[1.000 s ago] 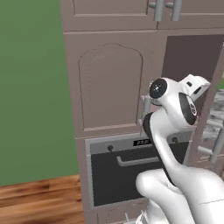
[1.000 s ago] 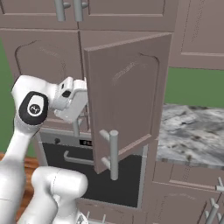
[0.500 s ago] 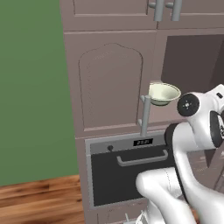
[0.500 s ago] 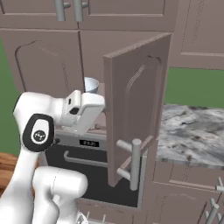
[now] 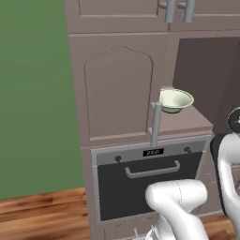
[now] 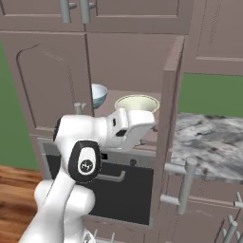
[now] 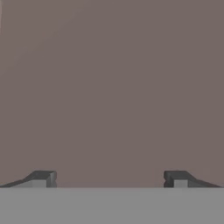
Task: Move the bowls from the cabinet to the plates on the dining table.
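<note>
The tall mauve-brown wooden cabinet [image 5: 117, 89] with arched-panel doors now stands with its right door [image 6: 167, 142] swung fully out, edge-on in the right base view; a second ago it was only part open. The grey-and-white veined marble countertop [image 6: 209, 142] lies beyond that door. On the open shelf sit the glossy pale cream-green bowl [image 5: 174, 100] and, behind it, the white, blue-tinted bowl [image 6: 98, 95]. The gripper [image 7: 109, 179] faces flat brown wood, fingers [image 7: 43, 178] wide apart, empty.
</note>
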Tool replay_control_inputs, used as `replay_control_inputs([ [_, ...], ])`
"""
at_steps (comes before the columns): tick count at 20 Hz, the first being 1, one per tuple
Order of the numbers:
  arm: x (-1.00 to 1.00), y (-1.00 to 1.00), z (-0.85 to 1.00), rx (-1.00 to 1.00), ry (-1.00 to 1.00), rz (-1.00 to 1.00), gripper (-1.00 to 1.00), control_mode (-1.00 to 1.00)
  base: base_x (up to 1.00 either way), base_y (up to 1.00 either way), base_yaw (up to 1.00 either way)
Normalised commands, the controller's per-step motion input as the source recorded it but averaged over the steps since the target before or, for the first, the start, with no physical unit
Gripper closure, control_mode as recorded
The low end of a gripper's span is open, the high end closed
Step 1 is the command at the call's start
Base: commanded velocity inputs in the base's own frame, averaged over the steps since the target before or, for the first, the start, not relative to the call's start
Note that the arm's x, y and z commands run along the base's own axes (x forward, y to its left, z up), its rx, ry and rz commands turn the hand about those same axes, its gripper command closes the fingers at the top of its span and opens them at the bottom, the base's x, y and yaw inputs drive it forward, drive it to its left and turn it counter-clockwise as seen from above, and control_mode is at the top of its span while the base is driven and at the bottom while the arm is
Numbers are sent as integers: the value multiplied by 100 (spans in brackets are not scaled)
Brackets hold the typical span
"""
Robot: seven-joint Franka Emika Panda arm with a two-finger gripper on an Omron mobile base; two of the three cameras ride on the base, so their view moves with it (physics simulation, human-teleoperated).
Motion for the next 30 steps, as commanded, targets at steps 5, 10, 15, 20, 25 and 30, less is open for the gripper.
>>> replay_control_inputs([
  [5, -3, -45, 0, -2, -7, 0, -100, -100, 0, 0, 0],
  [10, -22, 27, -12, 0, -3, 0, -100, -100, 0, 0, 0],
  [15, -13, 53, -7, 4, -1, 0, -100, -100, 0, 0, 0],
  [20, 0, 41, 0, 20, 0, 1, -100, -100, 0, 0, 0],
  [25, 0, 35, 0, 27, 0, 3, -100, -100, 0, 0, 0],
  [30, 0, 28, 0, 31, 0, 6, -100, -100, 0, 0, 0],
])
